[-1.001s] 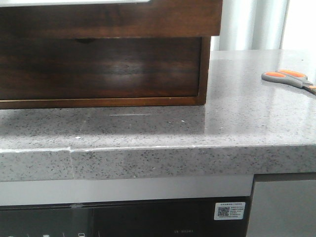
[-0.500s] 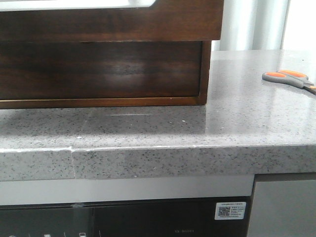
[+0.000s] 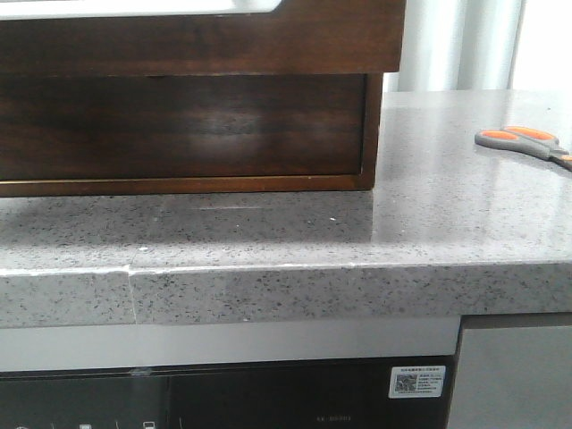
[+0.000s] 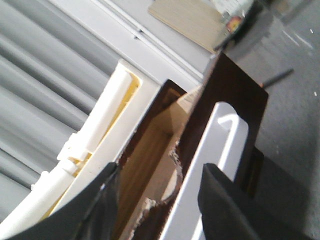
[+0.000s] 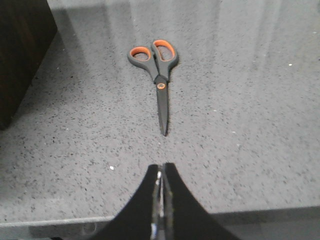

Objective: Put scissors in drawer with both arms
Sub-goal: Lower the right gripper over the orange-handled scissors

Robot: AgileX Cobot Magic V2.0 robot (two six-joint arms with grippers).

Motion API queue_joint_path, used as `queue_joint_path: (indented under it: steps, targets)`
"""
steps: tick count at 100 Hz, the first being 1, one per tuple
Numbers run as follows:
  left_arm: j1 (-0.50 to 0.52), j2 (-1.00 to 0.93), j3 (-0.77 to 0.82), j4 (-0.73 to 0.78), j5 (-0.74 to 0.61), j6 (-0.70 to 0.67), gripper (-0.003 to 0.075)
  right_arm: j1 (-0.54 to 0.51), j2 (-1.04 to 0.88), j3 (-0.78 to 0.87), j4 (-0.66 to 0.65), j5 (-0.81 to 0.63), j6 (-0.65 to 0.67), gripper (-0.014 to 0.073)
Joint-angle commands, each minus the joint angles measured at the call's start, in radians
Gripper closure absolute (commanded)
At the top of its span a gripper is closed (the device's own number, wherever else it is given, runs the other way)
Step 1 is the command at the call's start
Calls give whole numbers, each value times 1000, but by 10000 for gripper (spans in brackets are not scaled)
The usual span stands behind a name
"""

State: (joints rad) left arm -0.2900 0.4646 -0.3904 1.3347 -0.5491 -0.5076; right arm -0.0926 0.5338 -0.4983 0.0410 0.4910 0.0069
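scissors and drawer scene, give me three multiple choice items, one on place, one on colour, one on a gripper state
1. Where do the scissors lie?
A. in the drawer
B. flat on the grey counter
C. in the right gripper

2. What colour lines the finger loops?
A. orange
B. blue
C. green

3. How does the right gripper stand?
A. wide open
B. shut on the scissors
C. shut, holding nothing

Key: 1 B, they rest on the speckled counter apart from the drawer. 2 A, orange shows inside both loops. 3 C, its fingers meet short of the blade tip.
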Motion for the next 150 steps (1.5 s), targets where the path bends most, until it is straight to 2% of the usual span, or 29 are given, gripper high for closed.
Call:
queue_joint_path:
  steps: [1,10,15,29,34,39,55,80,94,108,150]
  targets:
    - [-2,-27,-28,-165,1,-48,423,3,128,-123,3,-9,-7,687]
    - [-2,-65,-28,-279,19,-47,486,3,247,-233,3,50,-7,648]
    - [-2,-84,-28,-329,26,-47,525,3,313,-292,5,81,-7,573]
    - [-2,-119,-28,-346,49,-47,617,3,527,-473,28,207,-7,239]
    - [-2,-123,-28,-346,56,-47,640,3,589,-542,31,251,-7,170]
    - [-2,-123,-28,-346,56,-47,658,3,661,-610,32,301,-7,140]
    - [-2,-123,-28,-346,56,-47,674,3,866,-828,35,425,-26,146]
    - [-2,-123,-28,-346,56,-47,674,3,1090,-1090,35,517,-60,146]
    - [-2,-123,-28,-346,56,-47,674,3,1192,-1186,35,547,-70,146]
    - [-2,-123,-28,-346,56,-47,674,3,1274,-1235,35,605,-87,146]
    - [-2,-123,-28,-346,56,-47,674,3,1371,-1235,35,600,-113,146]
